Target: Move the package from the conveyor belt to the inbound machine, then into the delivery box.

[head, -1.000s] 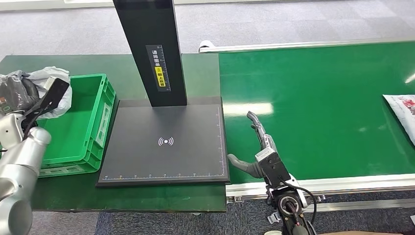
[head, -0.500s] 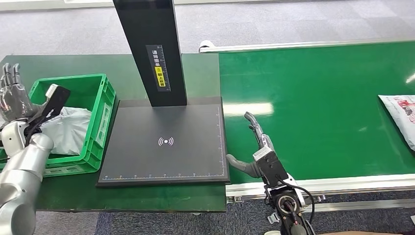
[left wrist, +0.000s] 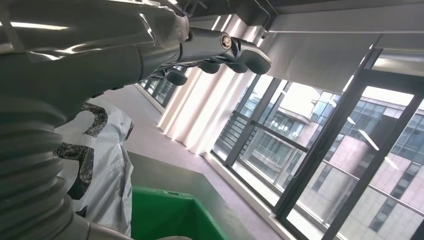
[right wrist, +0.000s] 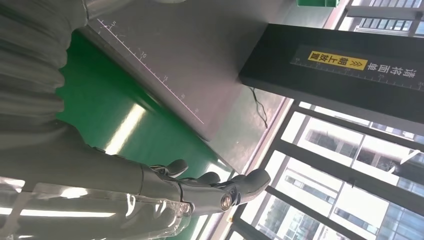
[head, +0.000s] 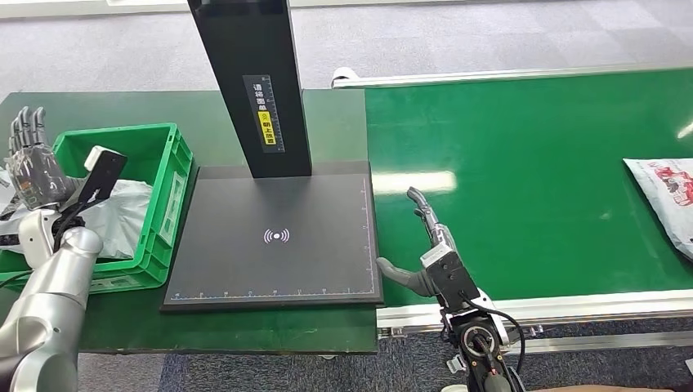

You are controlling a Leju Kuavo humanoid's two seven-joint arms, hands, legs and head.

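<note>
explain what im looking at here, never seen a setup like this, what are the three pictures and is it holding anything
It is a humanoid robot sorting parcels. The wide picture looks down from its head; the two tilted ones come from cameras at its wrists. Its left hand is raised and open above the green plastic crate, where a crumpled grey plastic package lies. Its right hand hovers open over the green conveyor belt. Between them sits the flat black scanning plate with its tall black post. Another white printed package lies on the belt. Neither hand holds anything.
</note>
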